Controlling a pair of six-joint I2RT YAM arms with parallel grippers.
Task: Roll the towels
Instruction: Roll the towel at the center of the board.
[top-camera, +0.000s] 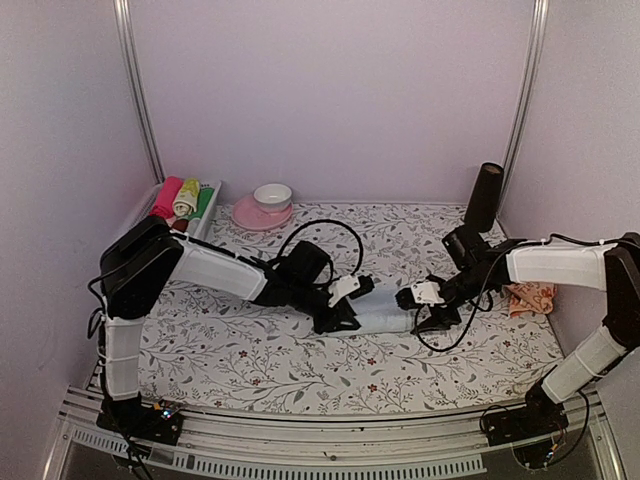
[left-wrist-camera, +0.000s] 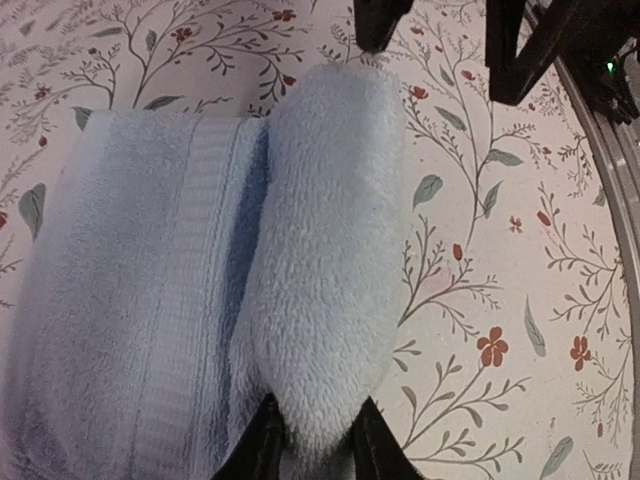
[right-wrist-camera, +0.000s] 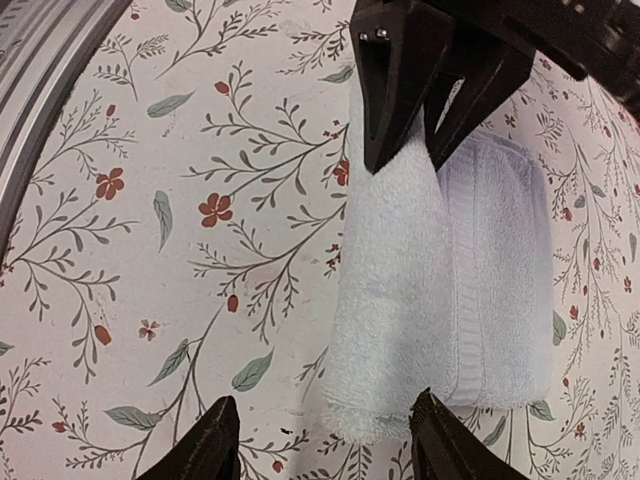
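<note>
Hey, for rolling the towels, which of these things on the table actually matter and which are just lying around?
For the job:
pale blue towel, partly rolled, centre
peach towel, far right

Lying about:
pink plate
white bowl on it
white tray with coloured rolls
black cylinder

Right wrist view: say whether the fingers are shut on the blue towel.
No, the right fingers stand wide apart, one off the blue towel.
</note>
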